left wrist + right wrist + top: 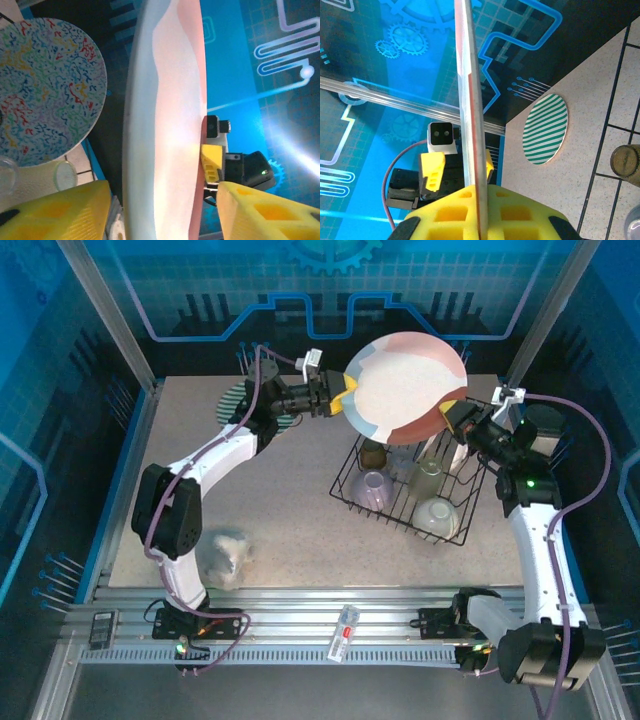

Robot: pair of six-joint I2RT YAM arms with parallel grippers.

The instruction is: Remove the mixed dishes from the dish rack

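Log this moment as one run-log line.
large round pink-and-white plate: above black wire dish rack | right hand: shut on rim | left hand: open astride opposite rim

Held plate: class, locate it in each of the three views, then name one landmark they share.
Top external: held plate upper middle, face showing.
Left wrist: centre, seen obliquely, running top to bottom.
Right wrist: thin upright edge, centre.
Shared landmark: blue wall behind it.

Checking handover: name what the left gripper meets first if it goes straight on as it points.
Likely the large plate: its rim lies between the fingers of the left gripper; the right gripper holds its far edge.
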